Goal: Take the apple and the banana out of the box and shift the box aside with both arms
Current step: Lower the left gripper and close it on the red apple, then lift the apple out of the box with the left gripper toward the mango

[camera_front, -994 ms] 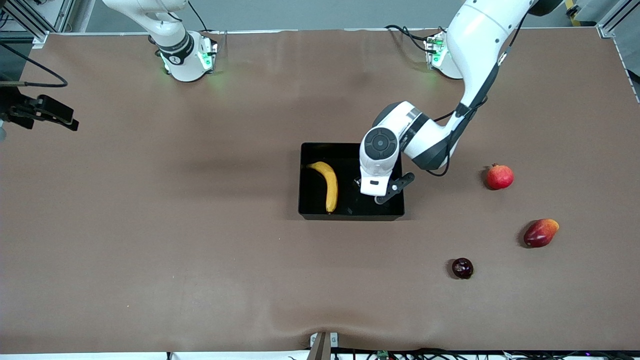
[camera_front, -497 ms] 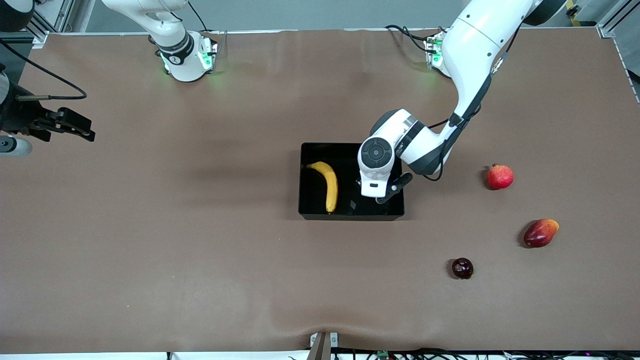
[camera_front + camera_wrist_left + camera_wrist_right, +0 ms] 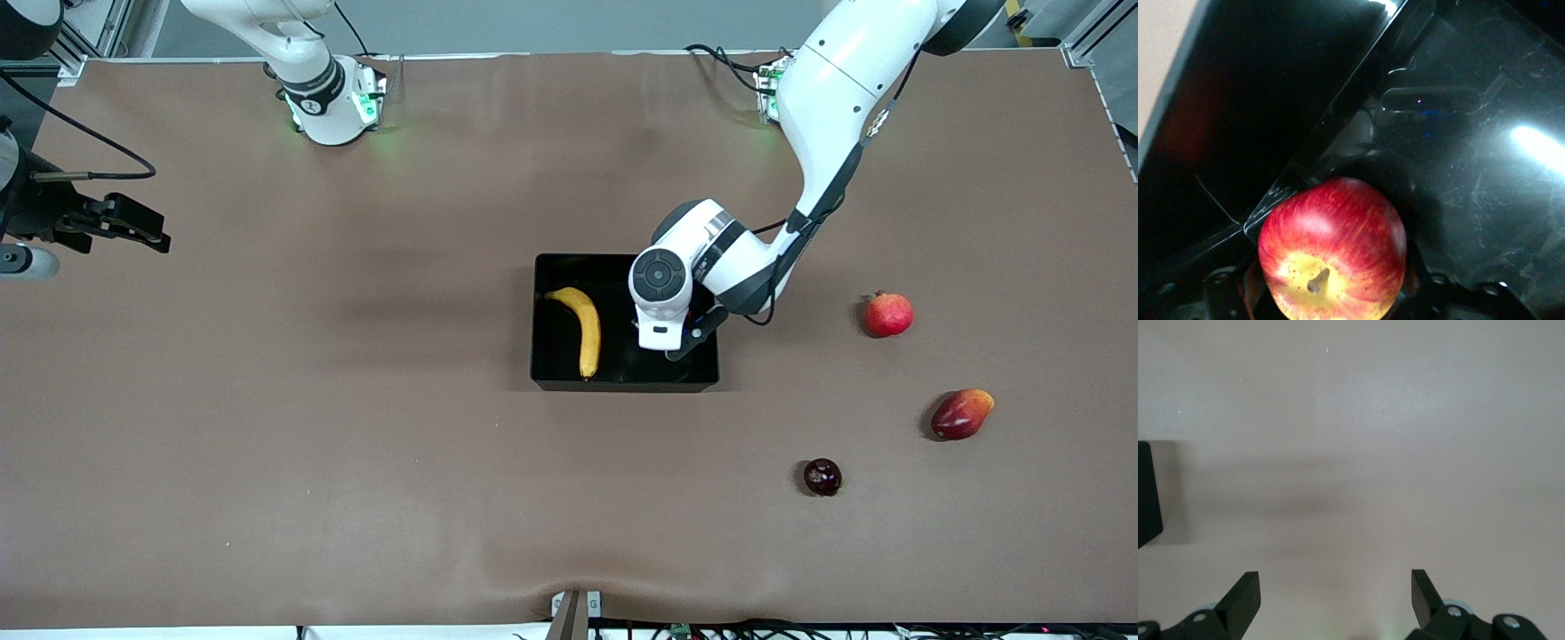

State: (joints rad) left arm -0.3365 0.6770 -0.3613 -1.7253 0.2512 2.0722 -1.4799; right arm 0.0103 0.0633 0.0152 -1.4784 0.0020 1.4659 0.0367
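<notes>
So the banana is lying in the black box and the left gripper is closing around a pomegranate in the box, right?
Almost. The banana does lie in the black box, but the left gripper is closing around a red-and-yellow apple in it, not a pomegranate. The left wrist view shows this. The pomegranate sits on the table toward the left arm's end.

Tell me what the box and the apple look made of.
Box: looks like glossy black plastic, since the left wrist view shows glare and fine scratches on its floor. Apple: smooth, slightly shiny red-and-yellow speckled skin with a stem dimple; real or imitation, I cannot tell.
</notes>
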